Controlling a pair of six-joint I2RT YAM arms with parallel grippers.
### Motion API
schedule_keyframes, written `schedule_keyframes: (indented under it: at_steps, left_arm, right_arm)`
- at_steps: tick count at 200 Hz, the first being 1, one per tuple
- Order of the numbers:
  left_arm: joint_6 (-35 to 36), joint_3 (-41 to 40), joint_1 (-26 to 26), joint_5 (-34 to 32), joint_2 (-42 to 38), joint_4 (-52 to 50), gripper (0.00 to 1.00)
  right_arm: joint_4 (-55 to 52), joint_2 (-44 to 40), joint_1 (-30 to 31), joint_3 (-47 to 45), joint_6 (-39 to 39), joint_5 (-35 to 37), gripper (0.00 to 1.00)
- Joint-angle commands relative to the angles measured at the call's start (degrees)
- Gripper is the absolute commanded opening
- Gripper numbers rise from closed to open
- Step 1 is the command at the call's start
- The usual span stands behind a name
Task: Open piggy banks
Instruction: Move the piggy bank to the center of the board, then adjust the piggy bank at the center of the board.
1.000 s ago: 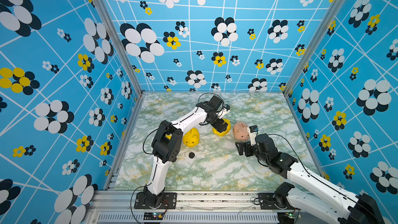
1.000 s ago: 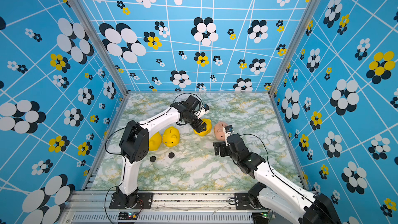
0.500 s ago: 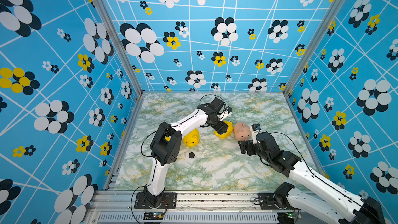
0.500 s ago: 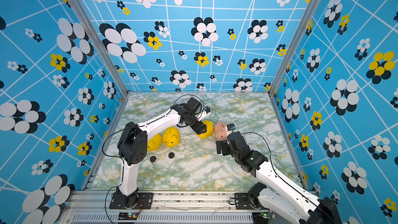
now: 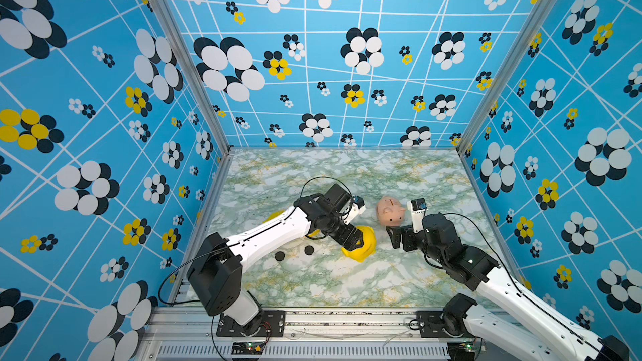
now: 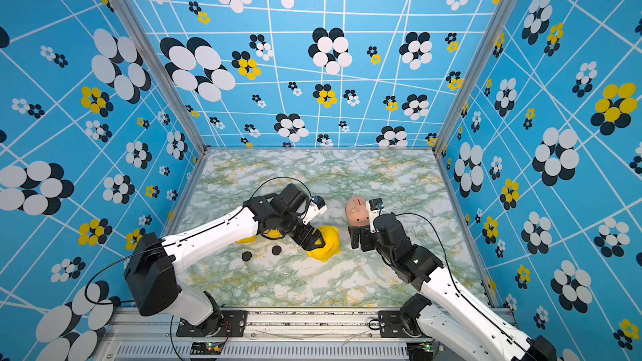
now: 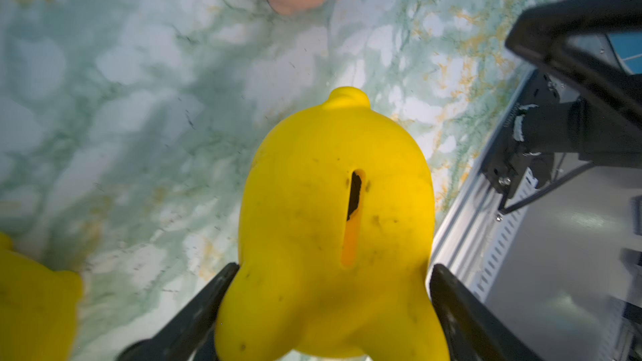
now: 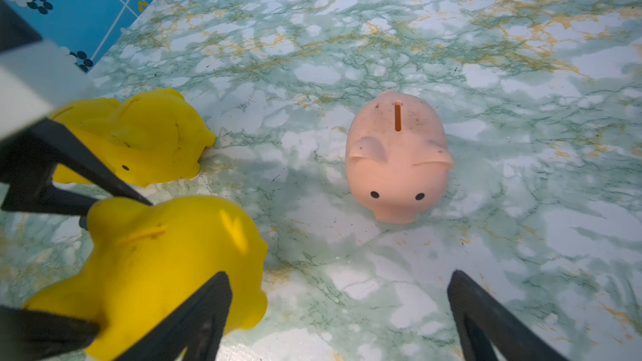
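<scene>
Left pincer (image 5: 354, 240) is clamped tight on a yellow piggy bank (image 5: 365, 250) at mid-table, coin slot facing the wrist camera! Right pincer (image 8: 333, 317) gapes wide with nothing in it, facing the pink piggy bank (image 8: 396, 154), which stands upright just beyond. There's lettering on a black fitting (image 7: 542, 126), too blurred to read. Two black discs (image 5: 279, 256) lie near the left arm (image 5: 271, 234) (a second yellow bank (image 8: 153, 133) sits beside it). Green-veined marble table (image 5: 347, 283), blue flowered walls (image 5: 347, 64).
</scene>
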Motion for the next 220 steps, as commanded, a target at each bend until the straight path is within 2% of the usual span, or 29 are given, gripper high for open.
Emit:
schedule_keyframes:
  at_steps: [1, 25, 50, 61, 79, 92, 152, 191, 220]
  left_arm:
    - [-16.04, -10.58, -0.68, 5.67, -5.67, 9.26, 0.77]
    - [-25.89, -21.37, -1.44, 7.26, -11.72, 19.84, 0.77]
    - [-28.97, -26.6, -1.44, 5.83, -14.46, 23.13, 0.79]
    - [-28.36, -26.8, -1.22, 5.31, -14.49, 21.98, 0.83]
    - [-26.57, -26.27, -0.57, 4.42, -14.1, 19.04, 0.96]
    - [-24.81, -25.26, 0.19, 3.52, -14.24, 16.05, 1.0]
    - [-16.77, -22.02, 6.53, 2.68, -17.91, 3.98, 0.99]
    - [-14.67, -21.42, 7.55, 4.65, -19.34, 4.07, 0.99]
    - [-13.47, -19.8, 7.52, 3.23, -20.53, 3.0, 0.99]
  right_arm:
    - [-2.24, -0.67, -0.22, 0.98, -0.77, -6.49, 1.0]
    - [-0.12, -1.5, -0.22, -1.45, 0.27, -11.25, 1.0]
    - [1.26, -1.25, -0.22, -3.57, 1.78, -14.71, 1.0]
    - [1.83, -1.32, -0.1, -4.49, 2.32, -16.03, 1.0]
    - [2.54, -2.26, -0.14, -6.13, 3.57, -16.95, 1.0]
    - [2.77, -3.03, -0.17, -7.28, 4.34, -17.79, 1.0]
    - [4.92, -3.72, 1.05, -10.9, 7.55, -20.33, 1.0]
    - [6.86, -0.74, 2.71, -11.82, 7.99, -19.6, 1.0]
    - [9.44, 1.83, 5.21, -12.68, 9.34, -18.08, 1.0]
